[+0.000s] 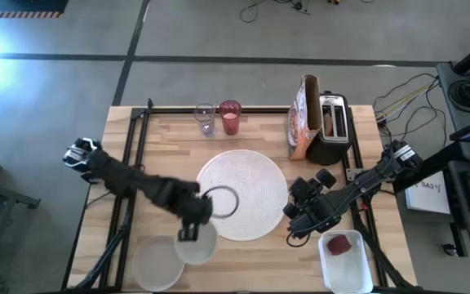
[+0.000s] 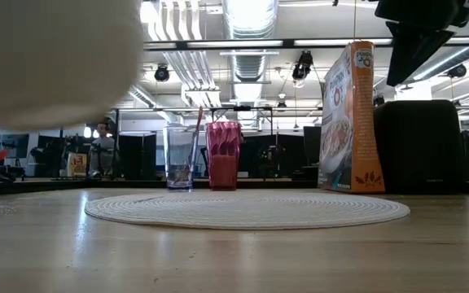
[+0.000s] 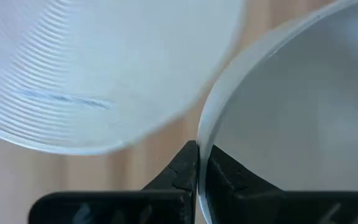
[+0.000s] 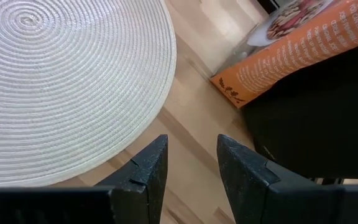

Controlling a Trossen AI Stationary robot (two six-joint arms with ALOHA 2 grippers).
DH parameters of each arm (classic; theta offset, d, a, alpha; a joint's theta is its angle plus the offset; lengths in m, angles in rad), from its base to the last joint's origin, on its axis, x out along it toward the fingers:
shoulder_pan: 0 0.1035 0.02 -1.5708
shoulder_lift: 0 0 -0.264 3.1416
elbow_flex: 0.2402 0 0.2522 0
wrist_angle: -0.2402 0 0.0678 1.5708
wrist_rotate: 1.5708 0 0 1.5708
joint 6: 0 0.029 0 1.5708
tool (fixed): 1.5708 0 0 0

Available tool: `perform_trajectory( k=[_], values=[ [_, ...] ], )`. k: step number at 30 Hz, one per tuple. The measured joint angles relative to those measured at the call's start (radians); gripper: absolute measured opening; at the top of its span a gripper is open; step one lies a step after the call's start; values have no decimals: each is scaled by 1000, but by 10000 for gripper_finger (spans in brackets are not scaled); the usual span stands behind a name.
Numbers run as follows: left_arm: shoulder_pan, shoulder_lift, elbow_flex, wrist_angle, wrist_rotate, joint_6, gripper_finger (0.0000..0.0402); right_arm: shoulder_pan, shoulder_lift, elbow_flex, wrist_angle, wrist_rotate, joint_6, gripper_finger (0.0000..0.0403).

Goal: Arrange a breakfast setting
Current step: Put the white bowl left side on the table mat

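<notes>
Two fingers of the left gripper [image 3: 197, 163] pinch the small white bowl's [image 1: 196, 243] rim near the table's front edge; it should lift level and set down on the placemat [image 1: 241, 193] beyond. Farther right, the right gripper [image 4: 190, 163] hovers with fingers apart, empty.

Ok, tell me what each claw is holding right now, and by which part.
The left claw is pinched on the rim of the small white bowl. The right claw is open and holds nothing, beside the placemat.
</notes>
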Motion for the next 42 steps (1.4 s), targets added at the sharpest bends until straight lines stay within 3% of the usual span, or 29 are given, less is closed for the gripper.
perform_trajectory(
  k=[7,17,31,42],
  values=[
    [192,46,-1,6,-7,140,0,0,0,0,12,1,0,127],
    [350,96,-2,67,-6,199,0,0,0,0,23,21,0,123],
    [380,201,-3,93,-3,258,3,0,0,4,41,45,-16,123],
    [381,129,-4,40,-5,274,58,0,0,5,81,45,-17,123]
  ],
)
